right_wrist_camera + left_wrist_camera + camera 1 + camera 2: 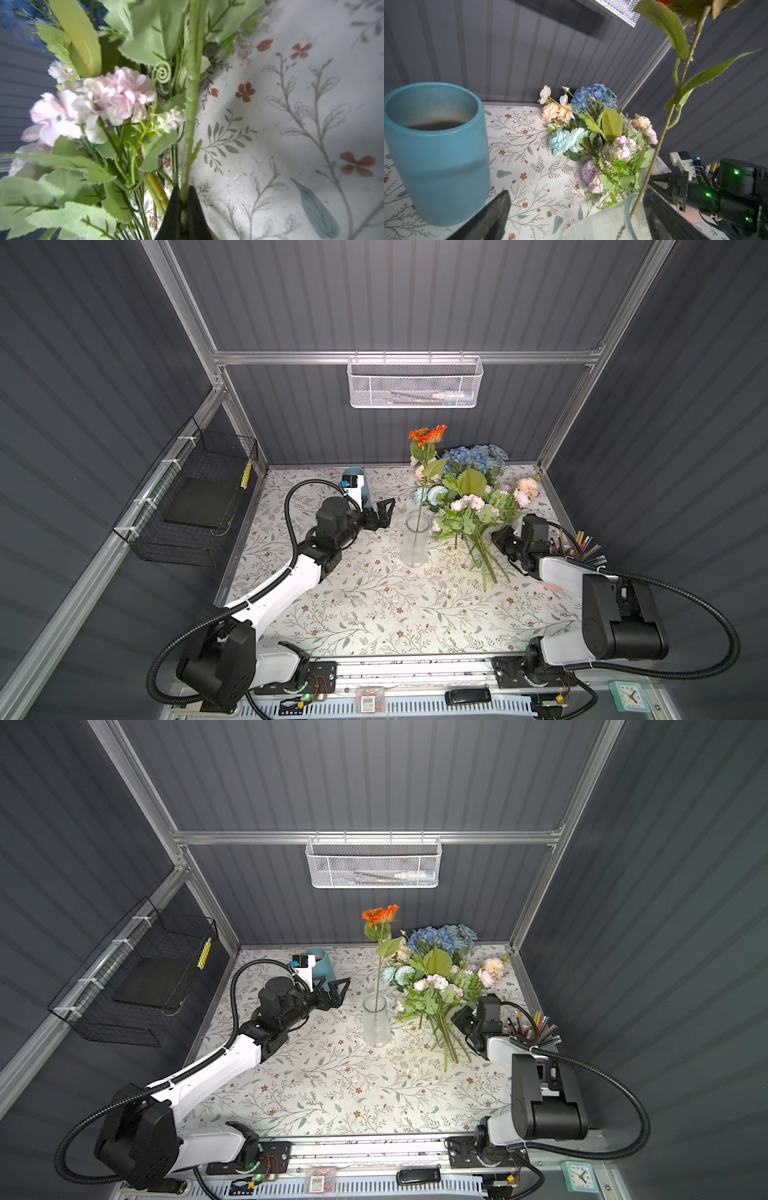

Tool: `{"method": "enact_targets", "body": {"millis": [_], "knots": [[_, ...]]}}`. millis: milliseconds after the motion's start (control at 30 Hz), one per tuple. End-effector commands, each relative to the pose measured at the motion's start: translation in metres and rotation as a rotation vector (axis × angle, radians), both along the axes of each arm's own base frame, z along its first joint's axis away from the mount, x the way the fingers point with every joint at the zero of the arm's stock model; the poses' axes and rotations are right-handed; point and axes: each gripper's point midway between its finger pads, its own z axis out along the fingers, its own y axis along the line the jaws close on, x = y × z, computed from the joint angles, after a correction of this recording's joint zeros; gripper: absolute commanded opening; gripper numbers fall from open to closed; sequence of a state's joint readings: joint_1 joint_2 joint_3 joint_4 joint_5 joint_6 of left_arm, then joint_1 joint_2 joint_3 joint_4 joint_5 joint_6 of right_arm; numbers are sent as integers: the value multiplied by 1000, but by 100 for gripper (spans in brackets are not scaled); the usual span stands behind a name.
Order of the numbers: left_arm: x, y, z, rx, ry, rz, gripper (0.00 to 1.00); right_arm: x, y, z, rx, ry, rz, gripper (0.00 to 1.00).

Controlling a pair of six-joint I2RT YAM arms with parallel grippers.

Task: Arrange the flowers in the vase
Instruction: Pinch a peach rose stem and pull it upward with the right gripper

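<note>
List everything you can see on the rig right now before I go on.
Glass vase: one, clear, table centre.
Daisy: one, red-orange, standing in the vase.
Flower pile: several bunches, blue, peach, lilac, pale blue, lying right of the vase.
Pot: one, teal, back left of table.
Pencils: one bunch, mixed colours, right table edge.
Mesh basket: one, white, back rail.
Wire basket: one, black, left wall.
Clock: one, teal, front right corner.
Left gripper: open, left of the vase.
Right gripper: shut on a green stem of the pile.
</note>
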State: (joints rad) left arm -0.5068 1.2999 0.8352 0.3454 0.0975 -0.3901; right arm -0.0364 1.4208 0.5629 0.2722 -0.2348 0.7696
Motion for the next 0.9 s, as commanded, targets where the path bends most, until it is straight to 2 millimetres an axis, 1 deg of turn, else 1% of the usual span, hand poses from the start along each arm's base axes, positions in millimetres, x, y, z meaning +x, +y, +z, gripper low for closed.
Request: {"method": "enact_targets", "body": {"millis": [0, 233, 300, 433, 467, 600, 700, 800, 867], "knots": [[-1, 1, 8, -29, -24, -5, 99, -6, -10, 10, -82, -11, -3, 0], [2, 1, 7, -41, -21, 2, 99, -18, -34, 43, -298, -58, -18, 0], [2, 0, 7, -48, -20, -1, 99, -19, -35, 56, -346, -98, 5, 0], [4, 0, 9, -57, -23, -3, 99, -16, -28, 81, -390, -168, 73, 0], [5, 0, 10, -62, -22, -2, 99, -16, -28, 97, -405, -206, 72, 0], [6, 4, 13, -83, -25, 1, 99, -17, -28, 131, -454, -278, 83, 0], [6, 9, 16, -90, -31, 6, 99, -20, -23, 163, -476, -363, 109, 0], [7, 18, 17, -101, -27, 21, 99, -27, -8, 195, -455, -446, 177, 0], [9, 26, 17, -118, -21, 36, 99, -33, 7, 219, -405, -511, 235, 0]]}}
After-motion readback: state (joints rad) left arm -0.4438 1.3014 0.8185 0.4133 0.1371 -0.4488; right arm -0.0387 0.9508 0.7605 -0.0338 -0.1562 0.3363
